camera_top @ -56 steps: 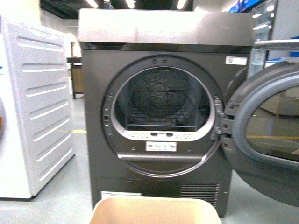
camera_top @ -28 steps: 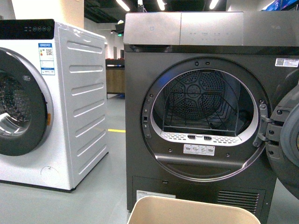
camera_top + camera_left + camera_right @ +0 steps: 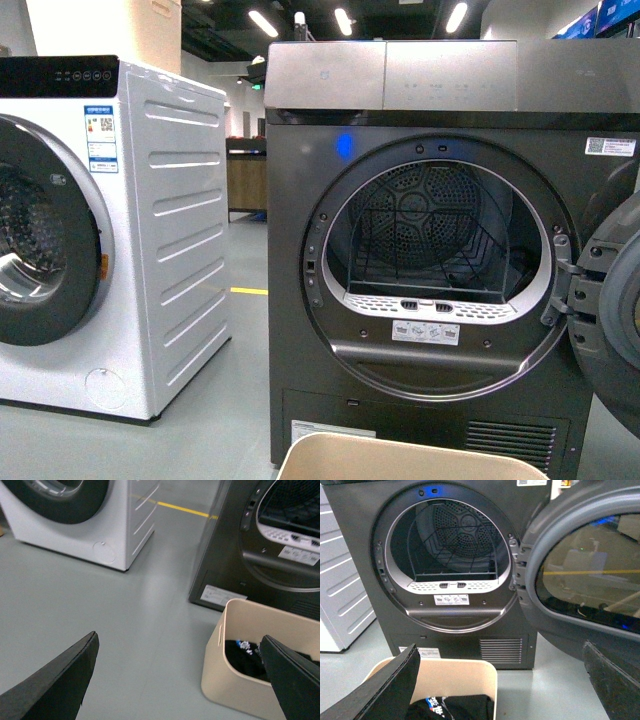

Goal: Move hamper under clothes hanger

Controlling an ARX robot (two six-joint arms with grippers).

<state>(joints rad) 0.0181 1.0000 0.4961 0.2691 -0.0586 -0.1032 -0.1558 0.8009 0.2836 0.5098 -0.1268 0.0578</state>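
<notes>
The beige hamper stands on the floor right in front of the dark grey dryer; only its far rim shows at the bottom of the front view. In the left wrist view the hamper holds dark clothes. It also shows in the right wrist view with dark clothes inside. My left gripper is open over the floor beside the hamper's handle slot. My right gripper is open above the hamper's edge. The clothes hanger is out of view.
The dryer's round door hangs open to the right. A white washing machine stands to the left of the dryer. A yellow floor line runs behind. Grey floor lies between the machines.
The front view has swung left: the dryer now sits right of centre and the white washer's front shows. The hamper rim has shifted right with it.
</notes>
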